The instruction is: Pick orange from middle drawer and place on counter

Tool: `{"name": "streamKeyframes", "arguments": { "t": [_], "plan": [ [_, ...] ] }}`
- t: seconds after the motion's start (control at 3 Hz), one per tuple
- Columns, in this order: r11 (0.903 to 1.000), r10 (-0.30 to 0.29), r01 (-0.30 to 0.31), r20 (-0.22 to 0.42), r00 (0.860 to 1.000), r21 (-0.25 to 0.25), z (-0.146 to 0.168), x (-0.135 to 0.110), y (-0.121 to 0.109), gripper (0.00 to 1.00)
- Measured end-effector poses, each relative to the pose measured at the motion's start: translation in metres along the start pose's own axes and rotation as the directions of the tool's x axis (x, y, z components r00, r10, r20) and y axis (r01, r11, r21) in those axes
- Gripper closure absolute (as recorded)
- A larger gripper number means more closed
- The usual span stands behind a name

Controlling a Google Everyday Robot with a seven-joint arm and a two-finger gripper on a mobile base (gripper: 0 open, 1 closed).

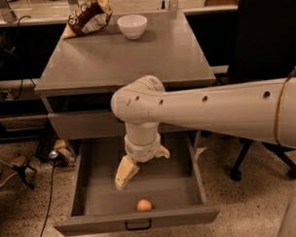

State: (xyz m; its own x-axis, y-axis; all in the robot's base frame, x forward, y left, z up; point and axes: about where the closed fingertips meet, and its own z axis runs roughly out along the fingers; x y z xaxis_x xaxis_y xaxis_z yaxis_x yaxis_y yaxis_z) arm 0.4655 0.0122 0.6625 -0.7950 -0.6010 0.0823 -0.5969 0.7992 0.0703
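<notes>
- Counter (126,58): plain mid-grey.
- Middle drawer (93,224): same grey inside and out; handle (138,224) dark.
- Orange (144,205): bright orange, unpatterned.
- Gripper (143,169), hanging over the drawer floor behind the orange: cream-yellow fingers (125,172), spread apart.
- Arm (211,106): off-white, small dark dots, one thin tan ring.
- Bowl (132,26): white.
- Snack bag (88,17): dark brown, pale lettering.
- Chair (267,38): black.
- Floor (25,217): beige, speckled.
</notes>
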Motion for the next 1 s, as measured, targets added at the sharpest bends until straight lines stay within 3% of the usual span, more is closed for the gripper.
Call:
{"name": "streamKeyframes", "arguments": {
  "t": [0.33,1.0],
  "plan": [
    [0.9977,0.067,-0.067,-0.029,0.997,0.004,0.023,-0.020,-0.002,0.00],
    [0.9837,0.179,-0.174,-0.160,0.971,0.043,0.102,-0.079,0.013,0.00]
  ]
}}
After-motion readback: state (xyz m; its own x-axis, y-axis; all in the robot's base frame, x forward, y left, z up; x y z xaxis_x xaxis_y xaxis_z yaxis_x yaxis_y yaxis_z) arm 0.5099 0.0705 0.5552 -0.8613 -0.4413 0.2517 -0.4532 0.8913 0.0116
